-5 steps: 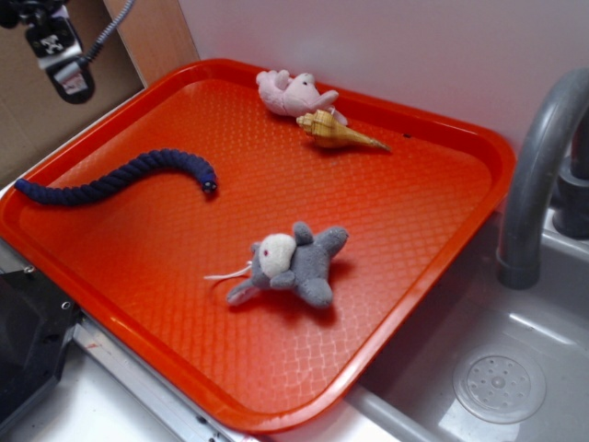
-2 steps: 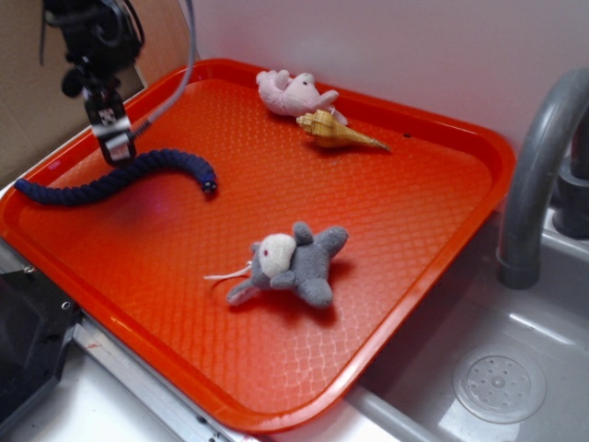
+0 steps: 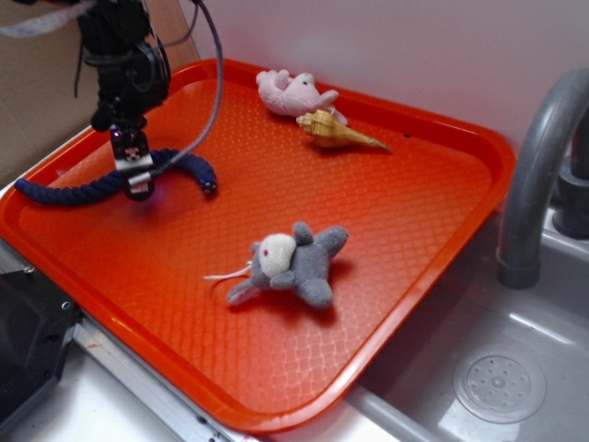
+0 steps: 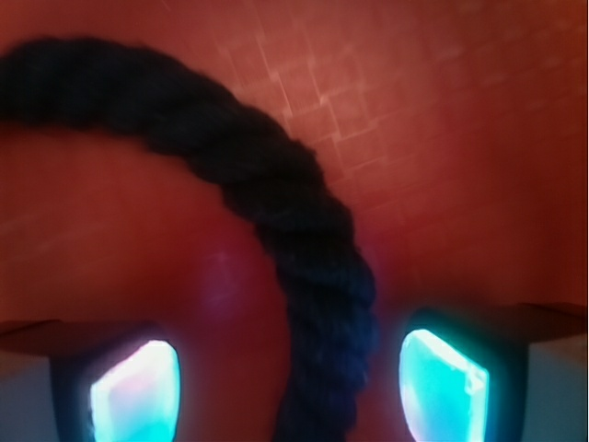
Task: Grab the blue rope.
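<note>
Gripper [image 3: 138,184] has dropped from the top-left corner of the exterior view down onto the rope [image 3: 64,191], over about a second. It now sits low over the rope's mid-section, near the top of its curve.

Rope position: on the tray [image 3: 414,212], left side, lying in a shallow arc. One end is at the tray's left rim, the dark capped end [image 3: 211,186] points toward the tray's middle. Rope has not shifted during the approach.

Wrist view: jaws spread wide, released, nothing held. Rope [image 4: 313,276] runs between the two fingers [image 4: 136,391], closer to the right one. Both fingertip pads glow cyan. Tray floor appears close beneath. I cannot tell whether the fingertips touch the tray.

Meaning for the task: approach looks finished, jaws straddle the rope. Judgement: next step is closing, perhaps after a small further descent. Rope is off-centre in the gap, so the right finger should meet it first and nudge it sideways; soft twisted cord ought to tolerate this.

Other items on tray, all well apart from the gripper: grey plush [image 3: 293,262] near centre, pink plush [image 3: 293,92] and shell [image 3: 336,131] at the far edge. Faucet [image 3: 538,166] and sink [image 3: 497,382] to the right.
</note>
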### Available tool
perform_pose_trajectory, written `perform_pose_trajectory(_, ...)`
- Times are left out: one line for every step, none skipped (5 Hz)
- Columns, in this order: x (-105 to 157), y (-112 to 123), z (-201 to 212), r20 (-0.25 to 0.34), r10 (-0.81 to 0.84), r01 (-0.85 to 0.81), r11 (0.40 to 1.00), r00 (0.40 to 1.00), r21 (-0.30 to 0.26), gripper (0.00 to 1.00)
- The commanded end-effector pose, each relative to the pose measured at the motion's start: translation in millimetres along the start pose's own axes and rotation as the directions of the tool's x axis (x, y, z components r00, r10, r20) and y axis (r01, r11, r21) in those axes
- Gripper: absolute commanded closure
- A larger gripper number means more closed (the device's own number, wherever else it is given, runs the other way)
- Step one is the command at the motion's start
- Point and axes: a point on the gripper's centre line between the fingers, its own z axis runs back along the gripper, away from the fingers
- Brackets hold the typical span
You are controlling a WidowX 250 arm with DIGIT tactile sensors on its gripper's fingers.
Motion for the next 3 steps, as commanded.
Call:
perform_pose_trajectory(0.4,0.7,-14.3,-0.023,0.006,-0.006,1.0,1.0,0.016,0.23)
perform_pose_trajectory(-0.7,-0.8,-15.6,-0.015,-0.006,0.006,1.0,1.0,0.011,1.0)
perform_pose_trajectory(-0.9,-0.4,-15.9,-0.016,-0.008,0.008,1.0,1.0,0.017,1.0)
